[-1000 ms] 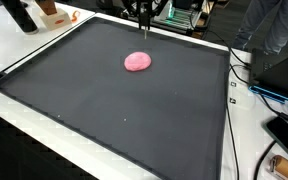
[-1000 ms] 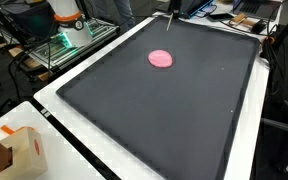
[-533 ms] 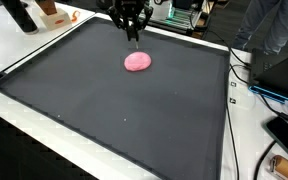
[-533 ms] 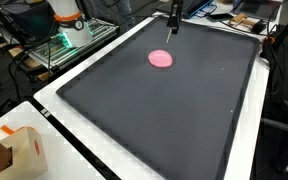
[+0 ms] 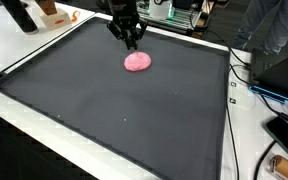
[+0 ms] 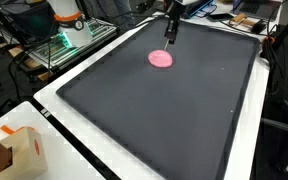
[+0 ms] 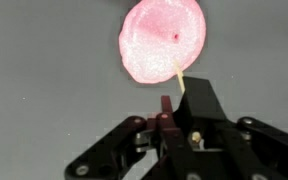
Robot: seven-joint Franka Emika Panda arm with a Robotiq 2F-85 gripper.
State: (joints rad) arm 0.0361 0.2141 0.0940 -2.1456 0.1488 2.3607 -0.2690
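Observation:
A flat, round pink blob (image 5: 137,62) lies on the far part of a large dark mat (image 5: 134,125); it shows in both exterior views (image 6: 161,59). My gripper (image 5: 132,42) hangs just behind and above the blob, also seen in an exterior view (image 6: 168,38). In the wrist view the jaws (image 7: 174,100) are shut on a thin tan stick (image 7: 181,80). The stick's tip reaches the near edge of the pink blob (image 7: 162,40). Whether the stick touches the blob is unclear.
The mat (image 6: 184,120) has a raised black rim on a white table. A cardboard box (image 6: 14,150) stands at one corner. Cables (image 5: 246,75) and a black device (image 5: 284,135) lie beside the mat. Lit equipment (image 6: 69,35) stands behind it.
The gripper has come down from the mat's far edge and moved toward the pink blob. The blob has not moved.

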